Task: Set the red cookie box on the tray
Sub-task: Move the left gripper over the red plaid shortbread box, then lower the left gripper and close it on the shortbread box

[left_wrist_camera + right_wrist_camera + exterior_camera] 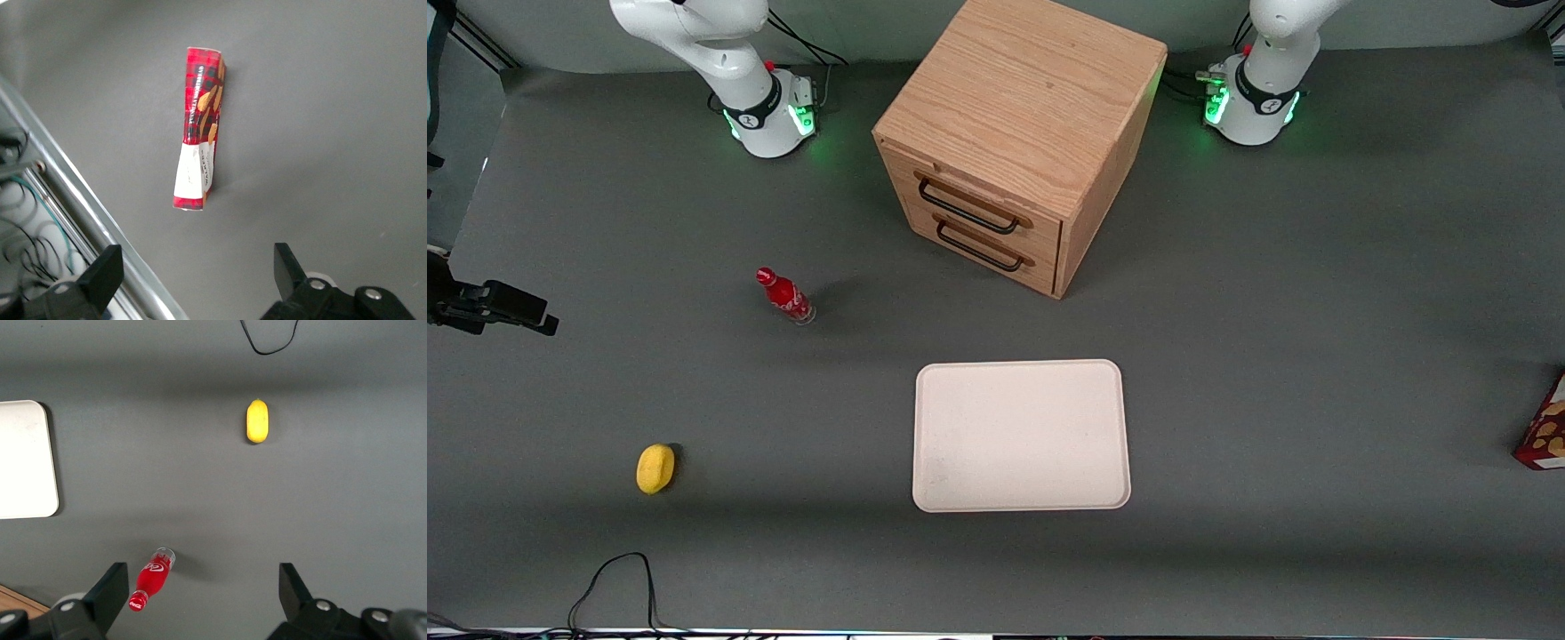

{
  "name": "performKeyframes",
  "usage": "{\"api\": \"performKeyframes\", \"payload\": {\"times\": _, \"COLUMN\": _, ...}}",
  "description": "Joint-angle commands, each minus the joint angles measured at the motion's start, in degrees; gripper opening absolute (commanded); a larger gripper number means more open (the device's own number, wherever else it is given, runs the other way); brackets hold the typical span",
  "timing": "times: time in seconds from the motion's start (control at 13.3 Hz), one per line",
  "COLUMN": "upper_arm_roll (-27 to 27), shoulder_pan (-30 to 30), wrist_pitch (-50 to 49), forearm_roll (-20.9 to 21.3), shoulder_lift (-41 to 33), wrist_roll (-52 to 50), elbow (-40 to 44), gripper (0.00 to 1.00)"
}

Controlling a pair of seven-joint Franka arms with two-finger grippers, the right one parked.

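Observation:
The red cookie box (200, 127) lies flat on the grey table, its white label end nearest my fingers. In the front view only a corner of it (1545, 436) shows, at the working arm's end of the table. My left gripper (197, 261) hovers above the table, apart from the box, with its jaws wide open and empty. The gripper does not show in the front view. The cream-white tray (1021, 436) lies empty mid-table, nearer to the front camera than the cabinet, far from the box. Its edge also shows in the right wrist view (23, 460).
A wooden two-drawer cabinet (1023, 133) stands farther from the camera than the tray. A small red bottle (784, 296) and a yellow fruit (655, 468) sit toward the parked arm's end. A metal table-edge rail (87, 207) runs close beside the box.

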Motion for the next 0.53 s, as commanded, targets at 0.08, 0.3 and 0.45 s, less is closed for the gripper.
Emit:
{"api": "performKeyframes", "payload": {"times": 0.08, "upper_arm_roll": -0.1, "shoulder_pan": 0.3, "wrist_pitch": -0.6, "forearm_roll": -0.1, "shoulder_lift": 1.5, "wrist_roll": 9.6, "elbow": 1.9, "gripper": 1.0}}
{"api": "performKeyframes", "payload": {"times": 0.3, "upper_arm_roll": 0.0, "shoulder_pan": 0.4, "wrist_pitch": -1.3, "forearm_roll": 1.0, "shoulder_lift": 2.5, "wrist_roll": 10.2, "elbow": 1.4, "gripper": 1.0}}
{"api": "performKeyframes", "payload": {"times": 0.45, "upper_arm_roll": 0.0, "shoulder_pan": 0.4, "wrist_pitch": -0.6, "forearm_roll": 1.6, "shoulder_lift": 4.8, "wrist_roll": 10.1, "elbow": 1.4, "gripper": 1.0}}
